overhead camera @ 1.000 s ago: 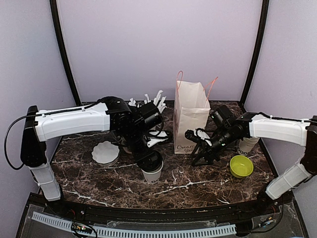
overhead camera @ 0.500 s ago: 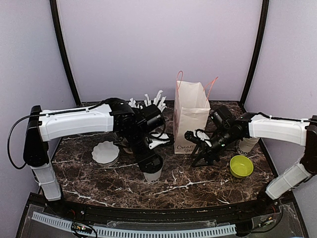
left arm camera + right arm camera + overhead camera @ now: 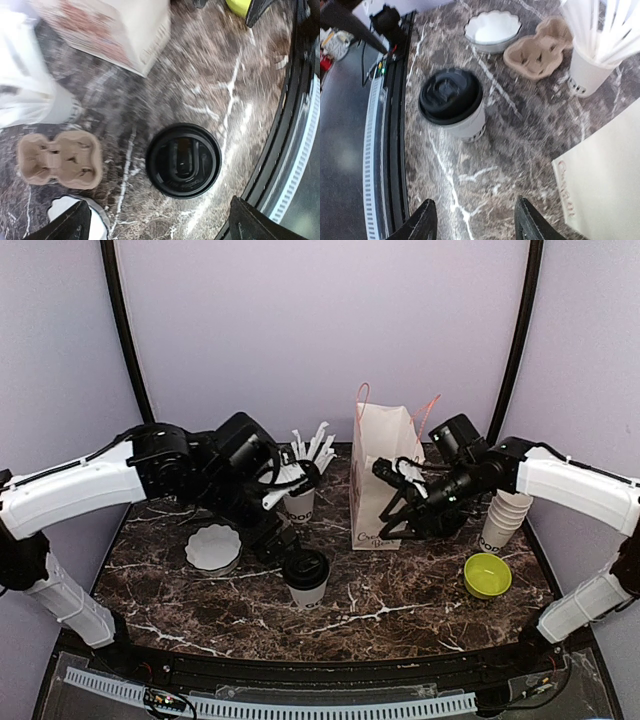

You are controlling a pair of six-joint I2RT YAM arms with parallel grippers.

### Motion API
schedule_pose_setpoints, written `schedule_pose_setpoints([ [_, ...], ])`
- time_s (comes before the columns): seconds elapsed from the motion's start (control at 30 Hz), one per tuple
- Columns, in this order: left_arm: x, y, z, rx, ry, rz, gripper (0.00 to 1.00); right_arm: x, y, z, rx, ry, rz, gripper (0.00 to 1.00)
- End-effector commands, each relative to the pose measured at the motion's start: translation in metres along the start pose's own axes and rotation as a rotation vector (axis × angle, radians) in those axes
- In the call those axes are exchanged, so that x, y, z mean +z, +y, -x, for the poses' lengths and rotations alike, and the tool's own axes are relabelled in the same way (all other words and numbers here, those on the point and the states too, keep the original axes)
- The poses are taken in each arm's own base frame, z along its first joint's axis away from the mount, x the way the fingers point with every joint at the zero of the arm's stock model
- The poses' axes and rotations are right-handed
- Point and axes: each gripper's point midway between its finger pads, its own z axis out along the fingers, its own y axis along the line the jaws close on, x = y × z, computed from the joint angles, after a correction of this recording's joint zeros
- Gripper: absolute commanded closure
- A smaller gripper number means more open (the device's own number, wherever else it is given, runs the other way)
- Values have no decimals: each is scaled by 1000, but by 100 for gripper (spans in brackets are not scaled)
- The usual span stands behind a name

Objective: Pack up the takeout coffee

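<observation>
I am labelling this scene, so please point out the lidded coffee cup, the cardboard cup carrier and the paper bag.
lidded coffee cup point(image 3: 183, 160), left wrist view, centre of its black lid.
cardboard cup carrier point(image 3: 540, 47), right wrist view, middle between its two wells.
paper bag point(image 3: 385, 435), top view, its white upper part.

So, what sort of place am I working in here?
Likely a mock café takeout counter inside a test booth: a lidded coffee cup, a paper carry bag and a cardboard cup carrier sit on a marble-look tabletop, ringed by plain lilac walls.
</observation>
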Motion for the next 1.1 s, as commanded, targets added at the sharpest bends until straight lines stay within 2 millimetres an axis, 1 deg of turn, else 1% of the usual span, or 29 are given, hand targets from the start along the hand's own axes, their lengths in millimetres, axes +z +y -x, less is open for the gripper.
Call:
schedule_pose_setpoints([
  [0.0,-26,28,12,-219,-227,126,3,-24,-6,67,38,-148,-43,45],
  [0.07,-23,35,6,-331,-264,108,7,-16,-7,70,129,-164,-7,45],
  [0.1,-22,41,2,-381,-271,95,10,-8,-10,66,187,-152,2,47],
  [0.17,-15,46,-8,-491,-282,61,12,11,-10,50,300,-109,43,51],
  [0.23,-7,48,-17,-579,-294,22,13,25,-4,33,382,-79,106,55],
  [0.3,0,42,-20,-646,-320,-47,17,36,5,13,438,-66,154,55],
  [0.33,8,37,-22,-681,-326,-100,20,39,7,9,451,-69,166,55],
  [0.37,10,35,-18,-693,-348,-125,21,42,9,5,461,-67,181,55],
  [0.4,17,30,-23,-713,-327,-156,23,45,11,3,466,-65,199,54],
  [0.43,20,28,-23,-719,-326,-166,24,48,12,1,479,-63,213,53],
  [0.5,27,26,-27,-744,-310,-178,25,53,14,-2,516,-62,245,51],
  [0.63,34,25,-33,-774,-319,-189,26,67,19,-5,575,-42,313,55],
  [0.77,42,28,-38,-809,-308,-172,29,79,30,3,597,-22,402,57],
  [0.9,49,27,-38,-824,-303,-179,33,91,40,8,585,6,431,57],
  [1.07,60,23,-40,-822,-277,-193,38,99,42,7,585,20,429,58],
])
